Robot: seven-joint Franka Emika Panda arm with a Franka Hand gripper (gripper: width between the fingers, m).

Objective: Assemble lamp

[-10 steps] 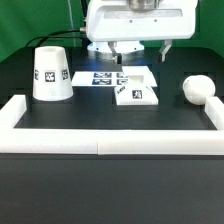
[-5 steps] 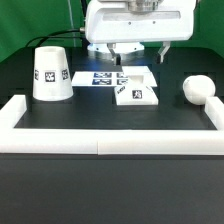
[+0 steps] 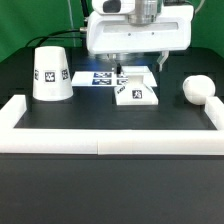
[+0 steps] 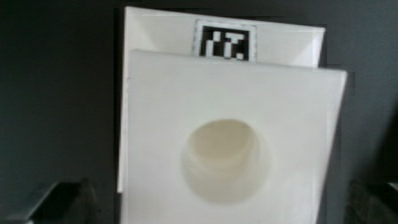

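The flat square lamp base (image 3: 137, 92) lies on the black table, with tags on its side. In the wrist view the base (image 4: 228, 130) fills the picture, with its round socket hollow and a black tag at one edge. My gripper (image 3: 140, 65) hangs just above the base's far edge, open and empty; in the wrist view the gripper (image 4: 217, 210) has one dark finger (image 4: 63, 205) on each side of the base. The cone shade (image 3: 50, 72) stands at the exterior view's left. The round-headed bulb (image 3: 198, 90) lies at the exterior view's right.
The marker board (image 3: 100, 77) lies flat behind the base, partly under my gripper. A long white wall strip (image 3: 100, 142) runs along the table's front, with short arms turning back at both ends.
My gripper has come down toward the base and now sits lower over its far edge. The base, shade and bulb have not moved.
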